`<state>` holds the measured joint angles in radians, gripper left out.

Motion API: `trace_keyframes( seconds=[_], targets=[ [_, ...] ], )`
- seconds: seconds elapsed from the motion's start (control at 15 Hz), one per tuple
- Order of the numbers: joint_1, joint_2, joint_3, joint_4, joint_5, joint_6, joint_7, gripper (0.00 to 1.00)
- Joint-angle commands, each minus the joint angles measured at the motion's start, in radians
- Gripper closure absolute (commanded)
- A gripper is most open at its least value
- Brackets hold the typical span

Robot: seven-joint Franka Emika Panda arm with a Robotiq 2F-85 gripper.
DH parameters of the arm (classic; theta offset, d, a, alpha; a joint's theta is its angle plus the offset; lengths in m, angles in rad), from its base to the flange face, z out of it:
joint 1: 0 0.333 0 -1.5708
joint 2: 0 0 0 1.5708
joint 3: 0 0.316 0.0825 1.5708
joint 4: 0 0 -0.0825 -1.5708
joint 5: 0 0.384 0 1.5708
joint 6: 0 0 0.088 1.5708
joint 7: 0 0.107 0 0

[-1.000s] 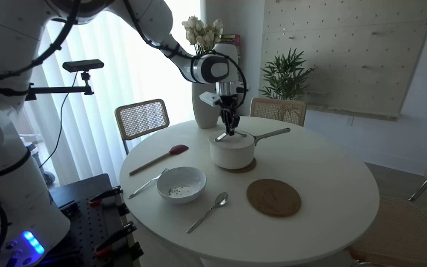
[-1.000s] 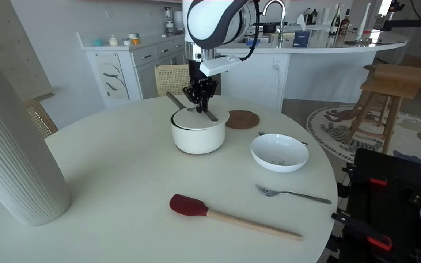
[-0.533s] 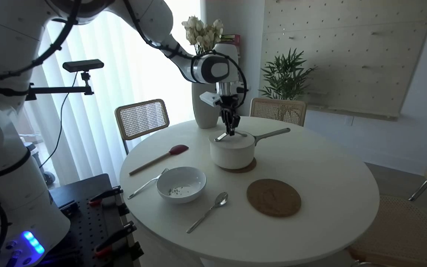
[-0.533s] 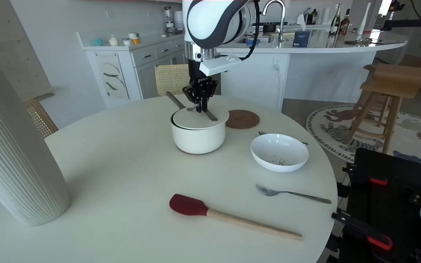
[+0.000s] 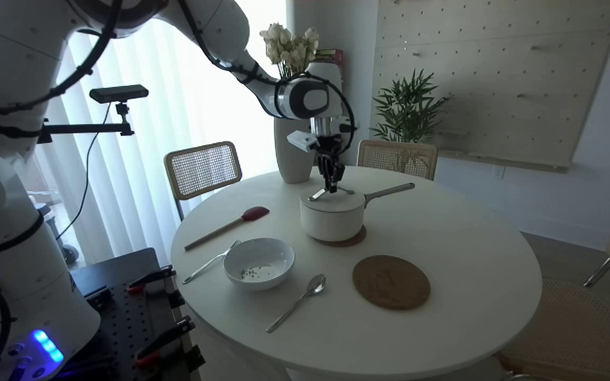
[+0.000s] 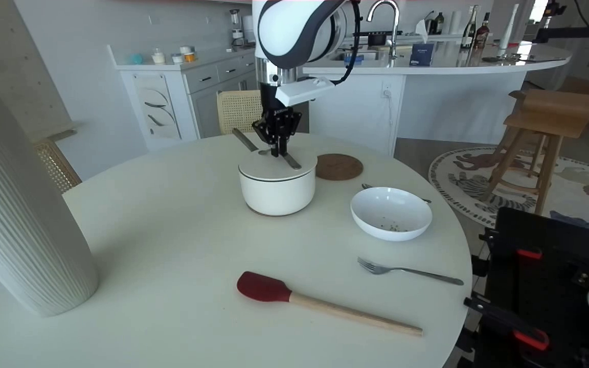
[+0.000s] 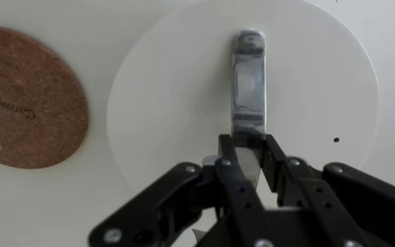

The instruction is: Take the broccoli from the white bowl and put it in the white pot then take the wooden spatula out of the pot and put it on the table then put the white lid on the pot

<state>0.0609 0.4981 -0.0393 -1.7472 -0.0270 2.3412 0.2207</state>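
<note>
While the tool (image 7: pixel 247 140) pinches a polished metal handle (image 7: pixel 249 82) near its middle, the white lid (image 7: pixel 170 89) lies nearly level over the white pot (image 6: pixel 277 197) — seated on it or just above, I cannot tell. The lid is probably stiff and fairly light, its handle slippery — so this central hold should limit swivelling. Farther from the tool, the white bowl (image 6: pixel 386 205) and wooden spatula (image 6: pixel 327 306) rest on the tabletop (image 6: pixel 182 245).

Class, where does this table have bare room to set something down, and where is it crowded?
Free: between the vase, white pot and wooden spatula; also between the uncovered brown mat, pot handle and table edge. Crowded: around the white bowl, with fork and spoon alongside.
</note>
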Motion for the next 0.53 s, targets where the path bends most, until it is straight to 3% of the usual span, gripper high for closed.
trace_keyframes(
  seconds=[0.0, 0.47],
  targets=[
    [-0.002, 0.019, -0.002, 0.055, -0.008, -0.026, -0.012, 0.94],
    [-0.005, 0.032, 0.0, 0.075, -0.003, -0.052, -0.014, 0.94]
  ],
)
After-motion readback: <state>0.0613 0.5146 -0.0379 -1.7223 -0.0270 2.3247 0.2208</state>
